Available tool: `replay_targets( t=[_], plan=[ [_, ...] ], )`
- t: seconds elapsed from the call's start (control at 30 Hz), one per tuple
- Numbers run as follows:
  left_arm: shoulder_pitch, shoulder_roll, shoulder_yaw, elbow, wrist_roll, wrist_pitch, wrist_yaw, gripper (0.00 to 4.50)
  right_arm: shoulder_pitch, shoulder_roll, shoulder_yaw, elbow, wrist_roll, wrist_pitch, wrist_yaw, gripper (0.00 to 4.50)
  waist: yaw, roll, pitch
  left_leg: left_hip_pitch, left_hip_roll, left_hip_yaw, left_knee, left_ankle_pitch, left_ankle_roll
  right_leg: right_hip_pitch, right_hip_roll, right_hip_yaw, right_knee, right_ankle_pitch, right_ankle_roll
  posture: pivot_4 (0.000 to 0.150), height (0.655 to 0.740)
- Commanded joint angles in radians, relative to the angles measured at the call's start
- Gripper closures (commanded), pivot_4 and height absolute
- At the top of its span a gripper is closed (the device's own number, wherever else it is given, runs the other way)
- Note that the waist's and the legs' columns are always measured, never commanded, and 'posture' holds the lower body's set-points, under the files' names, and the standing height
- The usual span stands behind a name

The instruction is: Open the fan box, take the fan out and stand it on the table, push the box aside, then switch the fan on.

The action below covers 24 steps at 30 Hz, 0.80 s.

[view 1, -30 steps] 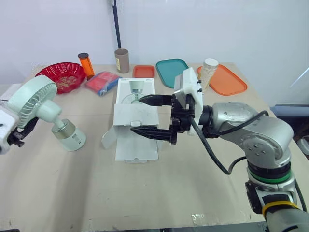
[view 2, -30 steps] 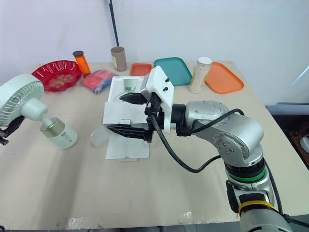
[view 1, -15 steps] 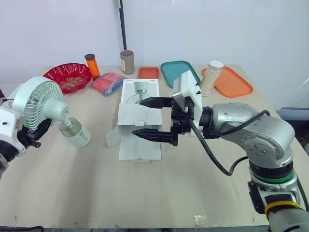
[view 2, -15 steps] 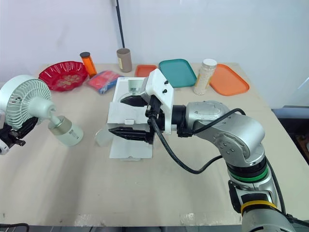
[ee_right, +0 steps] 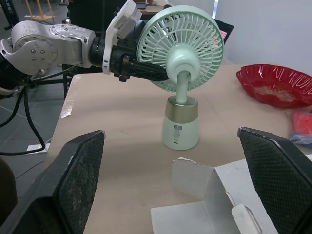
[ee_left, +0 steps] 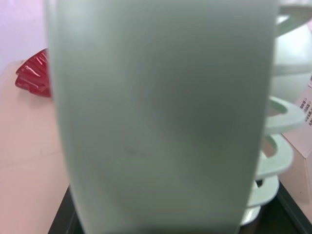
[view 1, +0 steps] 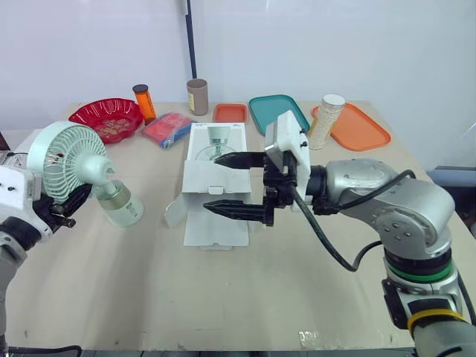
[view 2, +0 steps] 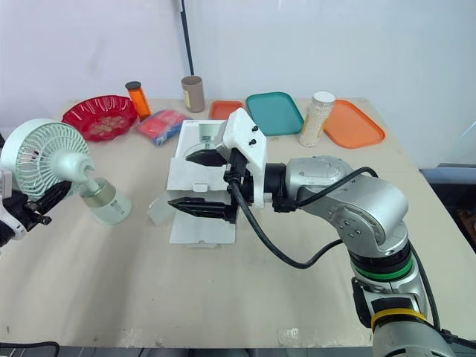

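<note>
One table (view 1: 223,297) carries one open white fan box (view 1: 216,223). The right gripper (view 1: 211,184) hovers over the box, its two fingers spread wide. Left of the box is one mint-green fan (view 1: 97,175), base on the table, its head pinched by the left gripper (view 1: 67,202). Behind the box lie three trays: large orange tray (view 1: 355,126), teal tray (view 1: 277,111), small orange tray (view 1: 229,112).
</note>
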Motion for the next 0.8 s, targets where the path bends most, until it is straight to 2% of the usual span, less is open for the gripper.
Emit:
replay_targets(
  t=[0.03,0.27,0.47,0.8],
  plan=[
    [0.003,-0.023,-0.048,-0.013,-0.025,0.04,0.028,2.58,-0.021,0.001,-0.007,-0.03,0.0,-0.002,-0.004,0.0,0.0,0.0,0.0,0.0,0.0,0.0,0.0,0.0,0.0,0.0,0.0,0.0,0.0,0.0,0.0,0.15,0.74],
    [-0.022,-0.064,-0.048,-0.054,-0.111,0.141,0.089,2.58,-0.019,0.004,-0.001,-0.025,-0.007,-0.002,-0.001,0.0,0.002,0.002,-0.001,0.0,-0.001,-0.001,0.0,0.0,-0.001,0.001,0.0,0.0,0.0,-0.003,0.005,0.15,0.74],
    [-0.032,-0.054,-0.051,-0.035,-0.117,0.167,0.105,2.58,-0.018,0.008,0.002,-0.021,-0.016,-0.004,0.001,0.0,0.003,0.003,-0.001,0.0,-0.002,-0.002,0.0,0.001,-0.001,0.001,-0.001,-0.001,0.0,-0.005,0.007,0.15,0.74],
    [-0.139,-0.039,-0.063,0.004,-0.133,0.232,0.127,2.58,-0.012,0.012,-0.001,-0.024,-0.025,-0.003,0.001,0.0,0.006,0.003,-0.001,-0.001,-0.003,-0.005,-0.001,0.003,-0.006,0.002,-0.002,-0.002,-0.001,-0.006,0.008,0.15,0.74]
  ],
)
